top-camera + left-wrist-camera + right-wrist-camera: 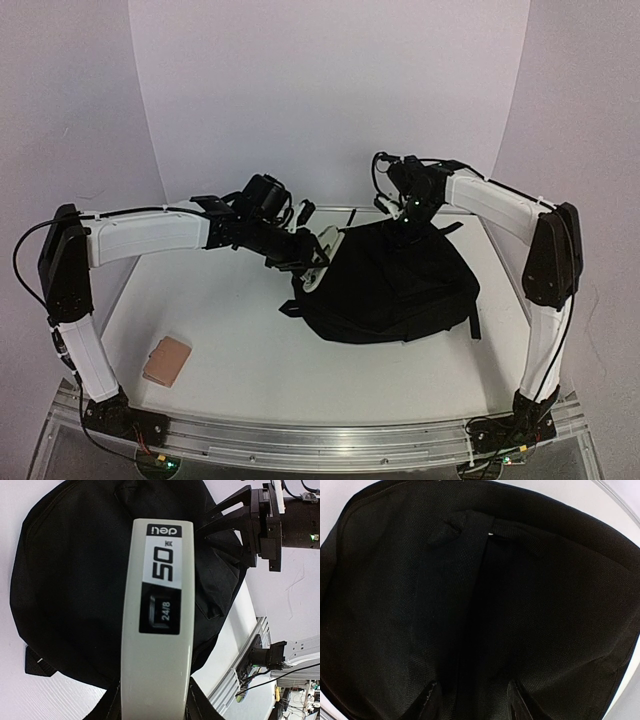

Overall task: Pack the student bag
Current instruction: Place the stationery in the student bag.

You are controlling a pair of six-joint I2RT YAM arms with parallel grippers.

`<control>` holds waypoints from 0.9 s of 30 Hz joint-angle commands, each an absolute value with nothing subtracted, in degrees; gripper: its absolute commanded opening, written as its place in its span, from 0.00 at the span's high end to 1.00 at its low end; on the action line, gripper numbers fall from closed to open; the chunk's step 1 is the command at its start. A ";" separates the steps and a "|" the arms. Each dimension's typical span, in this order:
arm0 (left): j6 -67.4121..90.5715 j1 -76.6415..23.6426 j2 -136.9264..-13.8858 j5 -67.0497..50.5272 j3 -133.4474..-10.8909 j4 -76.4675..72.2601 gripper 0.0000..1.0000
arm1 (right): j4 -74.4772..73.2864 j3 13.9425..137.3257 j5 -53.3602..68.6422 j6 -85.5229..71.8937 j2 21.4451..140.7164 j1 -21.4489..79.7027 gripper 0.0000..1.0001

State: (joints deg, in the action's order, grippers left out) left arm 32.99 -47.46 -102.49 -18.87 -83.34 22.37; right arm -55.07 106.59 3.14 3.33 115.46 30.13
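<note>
The student bag (400, 290) lies on the white table, black and soft, right of centre. My left gripper (313, 265) hovers at the bag's left edge, shut on a long white stapler (159, 630) with a black label; the jaws (154, 707) press its sides at the bottom of the left wrist view, and the bag (75, 580) lies under it. My right gripper (410, 225) is at the bag's far edge. Its fingertips (427, 696) stand apart and open just over the black fabric (420, 605), gripping nothing. A small top loop (452, 527) shows.
A small pinkish flat case (167, 360) lies near the front left of the table. An aluminium rail (320, 435) runs along the near edge. Curved white walls close in the back and sides. The right arm's gripper (235, 525) shows in the left wrist view.
</note>
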 commanded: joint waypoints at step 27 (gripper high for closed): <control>31.87 -47.47 -97.71 -19.09 -81.83 17.14 0.94 | -60.56 109.63 9.98 2.67 118.45 31.69 0.46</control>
State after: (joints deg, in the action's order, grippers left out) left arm 32.91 -47.46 -101.95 -18.41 -81.59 21.99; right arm -58.54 107.58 9.65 2.82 117.31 30.06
